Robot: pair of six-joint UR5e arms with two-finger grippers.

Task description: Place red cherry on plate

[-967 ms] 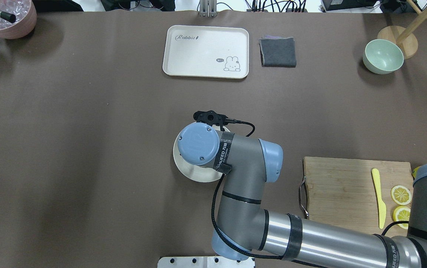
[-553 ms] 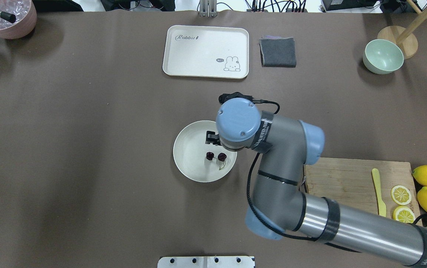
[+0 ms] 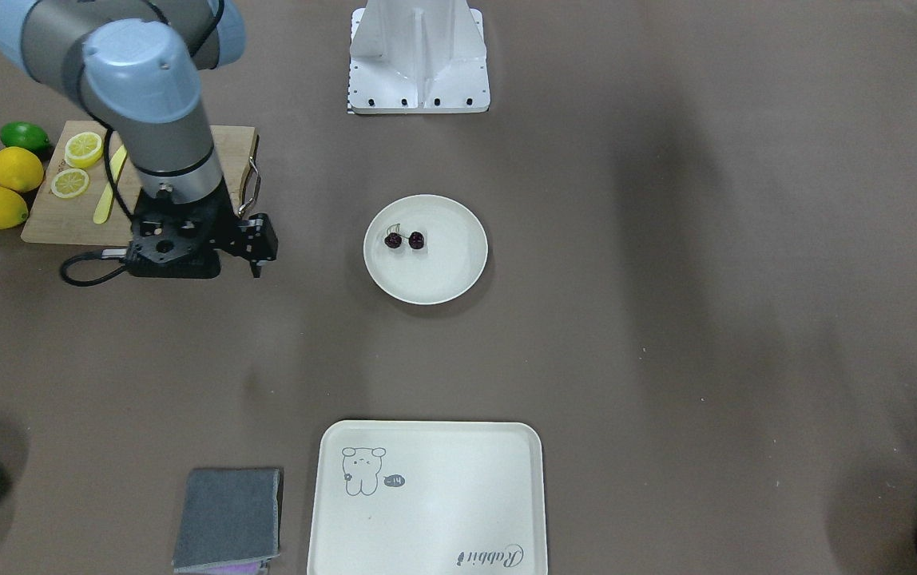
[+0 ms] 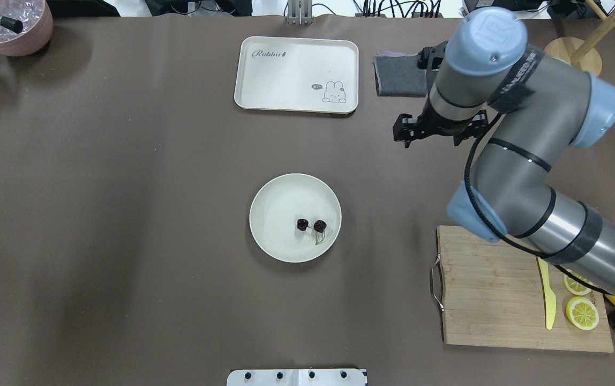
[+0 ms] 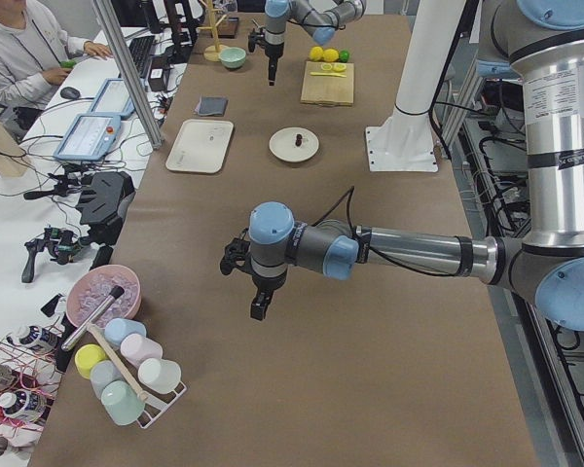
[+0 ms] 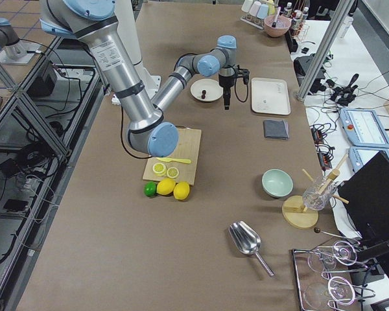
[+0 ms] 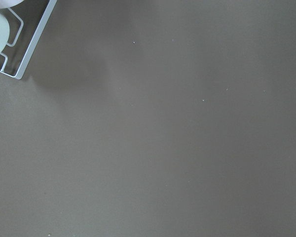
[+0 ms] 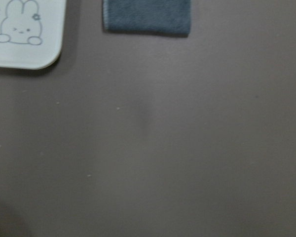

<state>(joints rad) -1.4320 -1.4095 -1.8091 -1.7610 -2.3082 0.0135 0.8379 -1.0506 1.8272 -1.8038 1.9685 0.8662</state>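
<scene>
The red cherry (image 4: pixel 310 225) (image 3: pixel 404 239), a dark maroon pair joined by thin stems, lies inside the round cream plate (image 4: pixel 278 212) (image 3: pixel 434 279) at mid-table, with nothing touching it. My right gripper (image 4: pixel 405 131) (image 3: pixel 257 247) hangs well off to the plate's right and farther back, near the grey cloth. It is open and holds nothing. My left gripper (image 5: pixel 258 309) hangs over bare table far to the left. Only a black sliver of it shows at the front view's edge, and I cannot tell its state.
A cream rabbit tray (image 4: pixel 297 75) and a folded grey cloth (image 4: pixel 393 80) lie at the back. A pale green bowl (image 4: pixel 551 80) stands back right. The wooden cutting board (image 4: pixel 495 284) at front right carries a yellow knife and lemon slices.
My right arm has pulled away from over the plate, moving right and toward the back. The cherry pair it had covered now lies uncovered on the plate.
</scene>
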